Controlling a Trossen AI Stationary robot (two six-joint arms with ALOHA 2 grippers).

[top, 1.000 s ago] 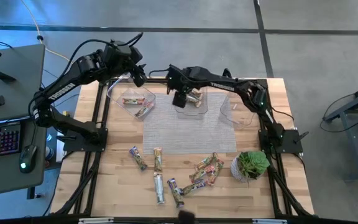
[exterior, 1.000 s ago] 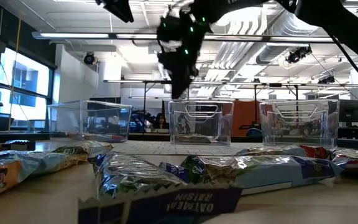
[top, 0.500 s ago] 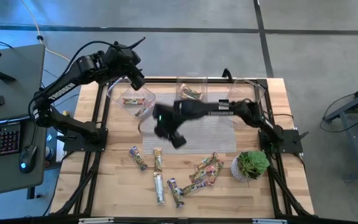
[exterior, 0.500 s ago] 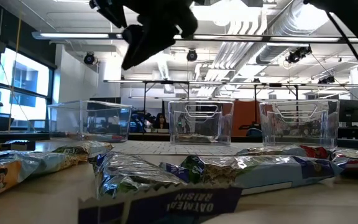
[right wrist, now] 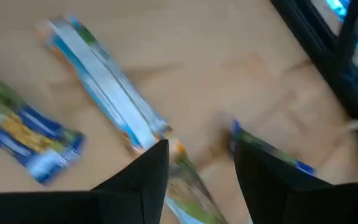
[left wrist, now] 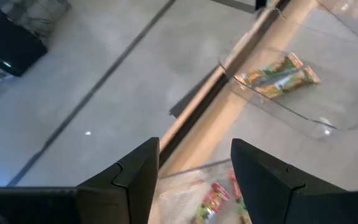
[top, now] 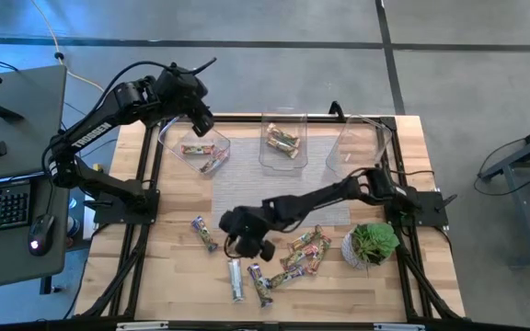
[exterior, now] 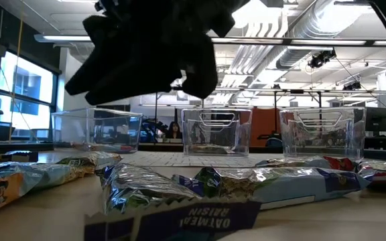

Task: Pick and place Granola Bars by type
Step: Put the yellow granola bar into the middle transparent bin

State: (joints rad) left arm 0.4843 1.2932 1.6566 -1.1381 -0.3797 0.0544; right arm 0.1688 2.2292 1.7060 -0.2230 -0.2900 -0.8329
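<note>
Several granola bars in shiny wrappers lie flat on the near half of the wooden table: one (top: 203, 233), two (top: 236, 276) (top: 260, 285), and a cluster (top: 306, 253). More bars lie in the left bin (top: 196, 147) and the middle bin (top: 283, 140). My right gripper (top: 245, 245) hangs open just above the loose bars. In the right wrist view its fingers (right wrist: 197, 174) stand on either side of one bar's end (right wrist: 188, 180), and I cannot see any touch. My left gripper (top: 203, 119) waits open above the left bin's far edge.
A third clear bin (top: 357, 147) stands at the far right. A grey mat (top: 279, 193) lies in front of the bins. A small green potted plant (top: 373, 244) sits at the right, close to my right arm. The black frame rails (top: 145, 184) border the table.
My right gripper has swung from over the middle bin toward the table's near edge and down, rolling as it went, and now hangs over the loose bars. It stays open. The bars have not moved.
</note>
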